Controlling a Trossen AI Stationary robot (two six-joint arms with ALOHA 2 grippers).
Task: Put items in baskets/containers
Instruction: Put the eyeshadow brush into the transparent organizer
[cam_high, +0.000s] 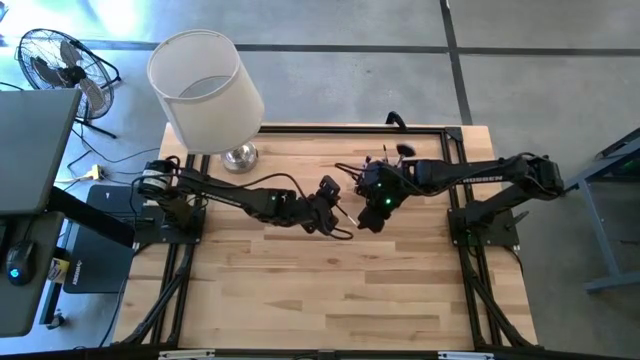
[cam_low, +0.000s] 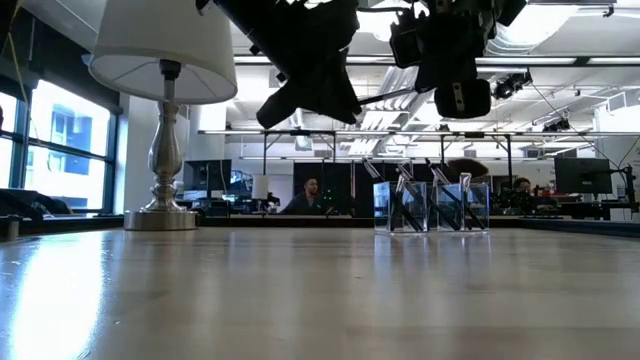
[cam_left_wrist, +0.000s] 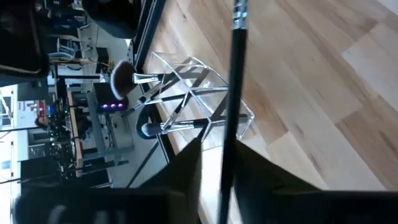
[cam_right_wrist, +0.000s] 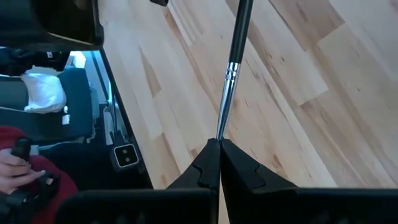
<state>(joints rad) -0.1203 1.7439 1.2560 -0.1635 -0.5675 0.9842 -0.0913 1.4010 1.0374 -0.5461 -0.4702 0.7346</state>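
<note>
Both arms meet above the middle of the surface (cam_high: 300, 290), lifted clear of the wood, and a single makeup brush (cam_right_wrist: 231, 68) spans the gap between them. The right end effector (cam_right_wrist: 219, 144) has its fingers pressed together on the thin silver end of that brush, with the dark handle running straight out ahead of it toward the other arm. The left end effector (cam_left_wrist: 214, 163) straddles the same handle; its fingers sit close on either side, but whether they already pinch it I cannot tell from this angle. Held from both ends like this, the brush looks mid-handover, probably so one arm can regrip it at a better angle for dropping it in upright.

The clear holder (cam_left_wrist: 205, 93) stands on the surface ahead of the left end effector and just beyond the right one, near the far edge. Several brushes (cam_left_wrist: 165, 124) already lean inside it, a fluffy-headed one (cam_left_wrist: 121, 78) among them. A white-shaded lamp (cam_high: 205, 90) stands well off, behind the left arm.
</note>
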